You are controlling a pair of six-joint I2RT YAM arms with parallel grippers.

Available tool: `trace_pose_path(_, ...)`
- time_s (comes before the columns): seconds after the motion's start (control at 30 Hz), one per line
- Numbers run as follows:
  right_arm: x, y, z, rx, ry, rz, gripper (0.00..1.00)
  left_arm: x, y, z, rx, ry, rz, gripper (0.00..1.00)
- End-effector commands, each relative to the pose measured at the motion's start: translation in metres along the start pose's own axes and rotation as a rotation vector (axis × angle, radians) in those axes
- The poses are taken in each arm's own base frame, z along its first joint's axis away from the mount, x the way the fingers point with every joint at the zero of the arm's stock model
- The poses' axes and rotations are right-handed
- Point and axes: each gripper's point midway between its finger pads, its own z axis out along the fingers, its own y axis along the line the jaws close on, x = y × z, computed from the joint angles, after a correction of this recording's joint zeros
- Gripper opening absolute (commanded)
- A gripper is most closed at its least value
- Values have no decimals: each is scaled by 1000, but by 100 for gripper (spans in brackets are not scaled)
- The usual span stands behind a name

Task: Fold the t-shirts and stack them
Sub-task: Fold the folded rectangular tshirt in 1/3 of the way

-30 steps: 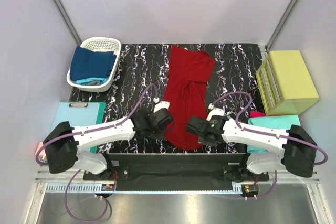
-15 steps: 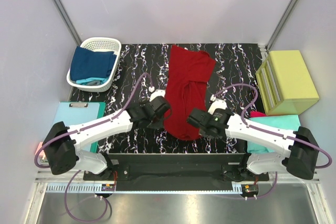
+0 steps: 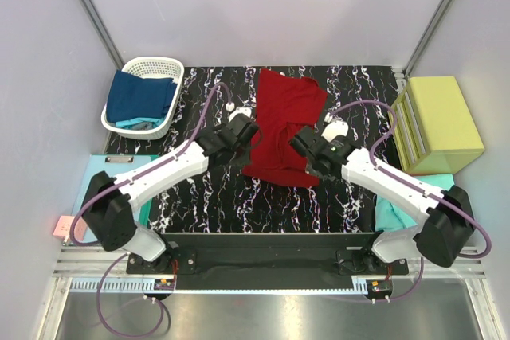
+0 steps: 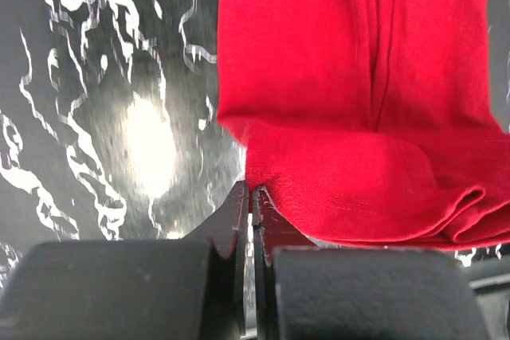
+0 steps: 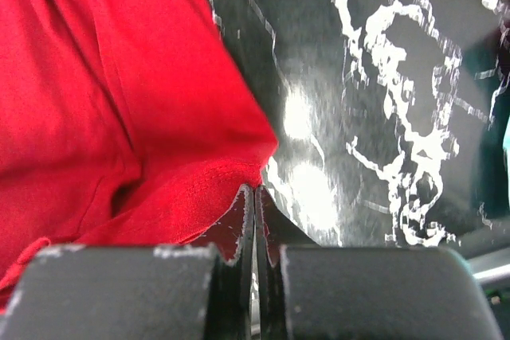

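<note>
Dark red cloth t-shirt (image 3: 280,121) pinched at both near corners.
Left gripper (image 4: 251,197) and right gripper (image 5: 255,195): jaws pressed together, each with red hem nipped between the tips. The shirt lies lengthwise at the middle of the black white-veined tabletop (image 3: 351,197), its near end doubled over and bunched between the two grippers.

Pale grey walls (image 3: 271,5) enclose a black, white-veined marble-patterned table (image 3: 351,85). A yellow-green drawer box (image 3: 442,121) sits at three o'clock, a pale-blue clipboard (image 3: 97,174) at eight, brushed metal flooring (image 3: 263,320) at six.
</note>
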Motion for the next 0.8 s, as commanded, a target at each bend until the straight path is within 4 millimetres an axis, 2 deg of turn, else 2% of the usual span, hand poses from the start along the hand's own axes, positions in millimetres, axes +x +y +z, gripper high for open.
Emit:
trace_pose_path(0.0,-44,9,10,-3,-86,-8,0,-40,-6,7,-4,-68,25,0)
trace_pose_path(0.03,-48,9,13,-2,-88,-5,0,-52,-6,7,-2,-85,15,0)
trace_pose_path(0.27,-97,24,40,-6,-121,6,0,-91,-6,33,-21,-91,2,0)
trace_pose_path(0.3,-107,26,46,0,-122,15,0,-105,-6,31,-18,-114,-11,0)
trace_pose_path(0.37,-119,32,53,-8,-127,12,0,-110,-5,42,-28,-96,-9,0)
trace_pose_path(0.4,-128,33,60,3,-128,20,0,-125,-5,40,-24,-120,-24,0)
trace_pose_path(0.47,-143,40,63,-10,-143,28,0,-130,-3,53,-29,-100,-22,0)
trace_pose_path(0.53,-151,43,76,0,-145,28,0,-149,-3,55,-23,-124,-36,0)
trace_pose_path(0.57,-155,44,80,2,-145,24,0,-147,-5,67,-15,-99,-18,0)
trace_pose_path(0.6,-159,47,87,6,-145,27,0,-162,-8,66,2,-120,-26,0)
trace_pose_path(0.67,-170,51,94,3,-153,40,0,-171,-12,79,9,-114,-20,0)
trace_pose_path(0.77,-171,56,118,19,-136,39,0,-179,-14,98,35,-91,-35,0)
